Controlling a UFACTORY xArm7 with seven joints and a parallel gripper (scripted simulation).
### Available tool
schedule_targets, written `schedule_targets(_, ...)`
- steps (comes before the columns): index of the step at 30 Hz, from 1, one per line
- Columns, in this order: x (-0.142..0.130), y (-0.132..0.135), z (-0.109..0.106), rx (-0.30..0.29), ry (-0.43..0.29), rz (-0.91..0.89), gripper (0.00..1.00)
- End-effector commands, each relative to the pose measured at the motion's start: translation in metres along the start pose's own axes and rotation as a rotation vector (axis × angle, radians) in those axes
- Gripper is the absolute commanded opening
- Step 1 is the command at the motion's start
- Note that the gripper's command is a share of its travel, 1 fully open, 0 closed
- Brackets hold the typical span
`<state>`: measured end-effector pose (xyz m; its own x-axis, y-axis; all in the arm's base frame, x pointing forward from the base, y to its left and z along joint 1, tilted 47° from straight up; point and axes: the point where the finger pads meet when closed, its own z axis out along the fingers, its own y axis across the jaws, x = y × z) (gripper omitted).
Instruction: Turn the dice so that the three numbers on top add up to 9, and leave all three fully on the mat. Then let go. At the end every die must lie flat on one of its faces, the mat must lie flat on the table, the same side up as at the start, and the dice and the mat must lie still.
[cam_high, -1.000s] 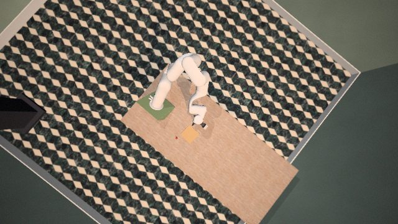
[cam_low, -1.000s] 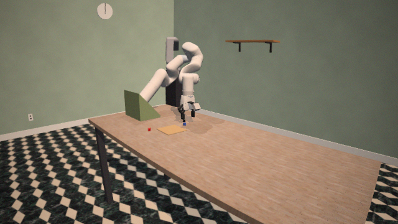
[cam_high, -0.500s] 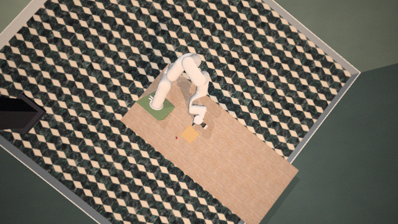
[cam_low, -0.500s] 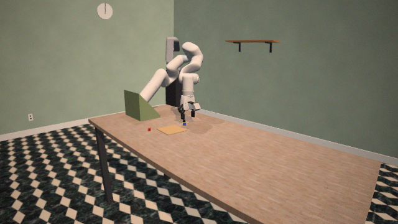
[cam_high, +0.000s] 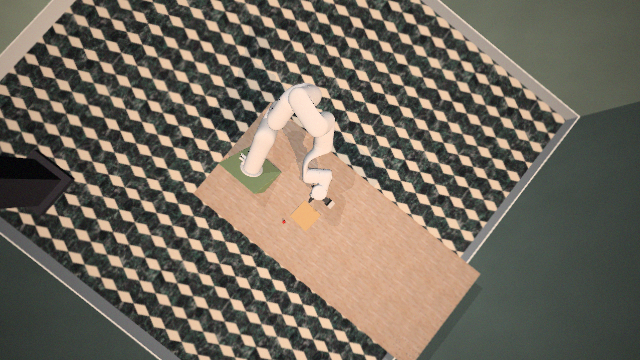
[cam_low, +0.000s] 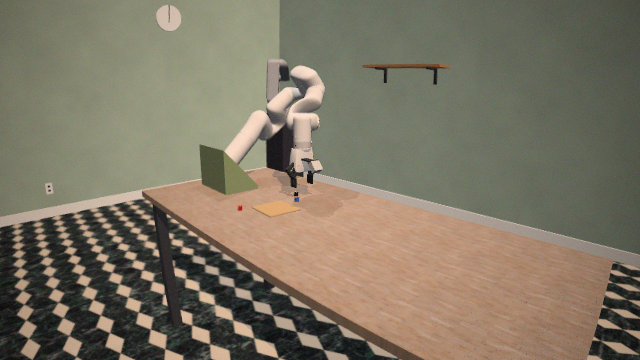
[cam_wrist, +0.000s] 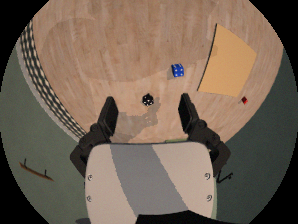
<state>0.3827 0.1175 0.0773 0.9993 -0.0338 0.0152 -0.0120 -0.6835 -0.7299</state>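
The orange mat (cam_wrist: 228, 63) lies flat on the wooden table, with no die on it; it also shows in the top and exterior views (cam_high: 305, 216) (cam_low: 276, 208). A black die (cam_wrist: 148, 99) lies on the table off the mat, right below and between my open fingers. A blue die (cam_wrist: 177, 70) lies on the table between the black die and the mat's edge; it also shows in the side view (cam_low: 297, 199). A red die (cam_wrist: 244, 100) (cam_low: 240, 207) (cam_high: 283, 221) lies on the table on the mat's other side. My gripper (cam_wrist: 147, 102) (cam_low: 302, 176) is open and empty, hovering above the black die.
A green wedge (cam_low: 223, 171) holds the arm's base at the table's end. The table's near edge and the wall lie behind the gripper in the wrist view. A wall shelf (cam_low: 406, 68) hangs far off.
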Motion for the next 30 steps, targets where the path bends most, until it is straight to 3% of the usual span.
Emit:
schedule_targets(1,0.001,0.0,-0.025,-0.001,0.004,0.0,1.0)
schedule_targets(7,0.001,0.0,-0.074,-0.001,0.004,0.0,1.0)
schedule_targets(11,0.001,0.0,-0.092,-0.001,0.004,0.0,1.0)
schedule_targets(23,0.001,0.0,-0.094,-0.001,0.004,-0.002,1.0)
schedule_targets(30,0.018,0.036,-0.086,-0.001,0.004,-0.142,1.0)
